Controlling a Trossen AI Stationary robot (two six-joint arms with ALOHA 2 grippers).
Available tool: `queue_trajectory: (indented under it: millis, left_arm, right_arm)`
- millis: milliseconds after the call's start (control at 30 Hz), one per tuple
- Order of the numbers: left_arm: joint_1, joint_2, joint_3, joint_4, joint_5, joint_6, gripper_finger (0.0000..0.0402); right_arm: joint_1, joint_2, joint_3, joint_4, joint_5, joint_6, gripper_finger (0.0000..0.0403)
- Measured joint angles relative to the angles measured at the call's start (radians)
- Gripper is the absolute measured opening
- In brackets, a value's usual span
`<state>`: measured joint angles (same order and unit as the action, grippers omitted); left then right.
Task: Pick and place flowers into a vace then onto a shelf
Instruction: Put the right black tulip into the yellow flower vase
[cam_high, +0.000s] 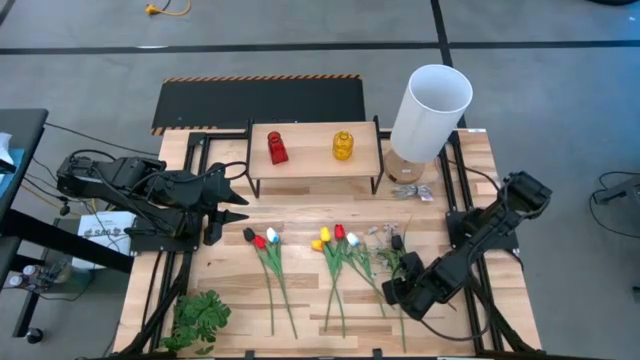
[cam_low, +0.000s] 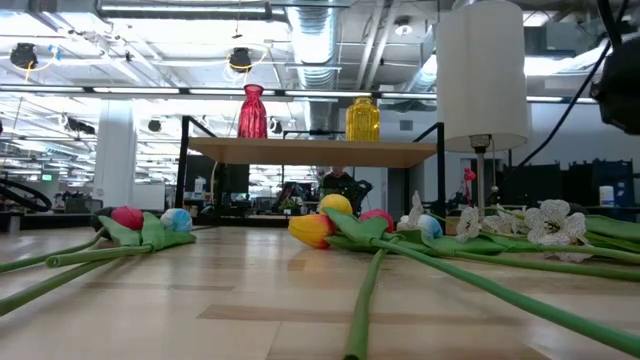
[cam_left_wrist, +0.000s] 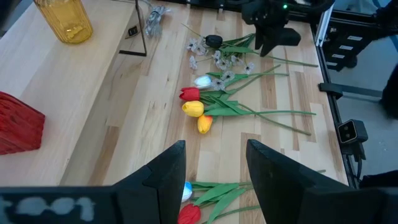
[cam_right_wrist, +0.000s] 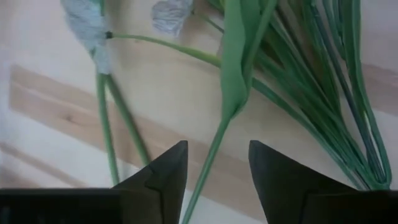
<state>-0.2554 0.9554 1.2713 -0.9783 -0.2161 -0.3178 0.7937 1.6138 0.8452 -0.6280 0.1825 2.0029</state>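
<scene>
Over the right-hand flowers (cam_high: 345, 262) | my right gripper (cam_right_wrist: 214, 167) open, empty, straddling a stem | stems run near-far | left gripper (cam_high: 238, 205) farther

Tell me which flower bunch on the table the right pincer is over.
The right-hand bunch, the one with the yellow, red and white tulip heads and the white blossom spray. The right pincer is low over its stems; the smaller bunch lies apart, toward the left arm.

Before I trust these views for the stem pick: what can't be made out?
- Right gripper, high view: its own body hides the fingertips and the stems beneath.
- Flowers, right wrist view: heads cut off by the edges.
- Yellow vase, left wrist view: top cut off.
</scene>
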Motion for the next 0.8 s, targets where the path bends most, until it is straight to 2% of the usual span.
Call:
queue_trajectory:
  millis: [167, 367, 533, 800]
  left_arm:
    - [0.000, 0.000, 0.000, 0.000, 0.000, 0.000, 0.0158]
    - [0.000, 0.000, 0.000, 0.000, 0.000, 0.000, 0.0158]
    - [0.000, 0.000, 0.000, 0.000, 0.000, 0.000, 0.0158]
    - [0.000, 0.000, 0.000, 0.000, 0.000, 0.000, 0.0158]
  right_arm:
    - [-0.016, 0.039, 0.000, 0.018, -0.001, 0.015, 0.0162]
    - [-0.023, 0.055, 0.004, 0.015, 0.000, 0.015, 0.0136]
    - [-0.023, 0.056, 0.003, 0.007, -0.001, -0.020, 0.0096]
    - [-0.026, 0.063, 0.058, -0.024, 0.035, -0.150, 0.0008]
